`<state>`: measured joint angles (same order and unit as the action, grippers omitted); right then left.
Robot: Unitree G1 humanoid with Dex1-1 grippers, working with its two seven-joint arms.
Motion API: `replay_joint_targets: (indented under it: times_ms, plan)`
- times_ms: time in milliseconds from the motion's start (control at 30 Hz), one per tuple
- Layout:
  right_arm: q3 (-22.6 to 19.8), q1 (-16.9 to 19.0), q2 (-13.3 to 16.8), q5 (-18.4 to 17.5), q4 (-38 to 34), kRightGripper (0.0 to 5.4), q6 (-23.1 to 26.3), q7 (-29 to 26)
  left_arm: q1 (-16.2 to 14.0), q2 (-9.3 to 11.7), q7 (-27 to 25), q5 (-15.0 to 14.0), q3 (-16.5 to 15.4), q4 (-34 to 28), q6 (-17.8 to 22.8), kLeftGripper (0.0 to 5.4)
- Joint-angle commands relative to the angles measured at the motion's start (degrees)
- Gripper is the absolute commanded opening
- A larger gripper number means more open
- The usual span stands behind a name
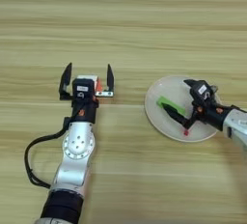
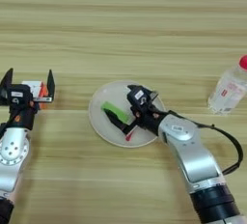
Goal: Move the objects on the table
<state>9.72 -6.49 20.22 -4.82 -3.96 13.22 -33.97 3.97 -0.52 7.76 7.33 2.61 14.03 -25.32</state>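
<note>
Your right hand (image 2: 126, 114) sits low over the pale plate (image 2: 99, 121), its black fingers (image 2: 114, 119) spread and released, one lying just beside the green block (image 2: 115, 110). The red marker (image 2: 129, 135) pokes out beneath that hand near the plate's near rim; whether the fingers touch it cannot be told. Your left hand (image 1: 87, 79) rests toward the bench's left side, fingers wide apart and upright, released, bracketing the puzzle cube (image 1: 96, 86), whose white face shows between them. The plate lies right of the bench's centre. A clear bottle with a red cap (image 2: 230, 87) stands near the bench's right edge, well apart from the plate.
</note>
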Motion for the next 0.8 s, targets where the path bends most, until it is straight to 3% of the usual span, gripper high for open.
replay_joint_targets:
  times_ms: [33, 800]
  plan:
    - [0.9, 0.1, 0.8, 0.2, -0.5, 5.4, 1.1, -1.0, -0.5, -0.4, 0.3, 0.7, 0.3, -0.8, 0.6, 5.39]
    - [3.1, -2.9, -0.1, 1.4, 5.4, 5.4, 5.2, -1.5, -1.0, -0.9, 0.5, 1.6, 0.4, -1.7, 1.1, 5.39]
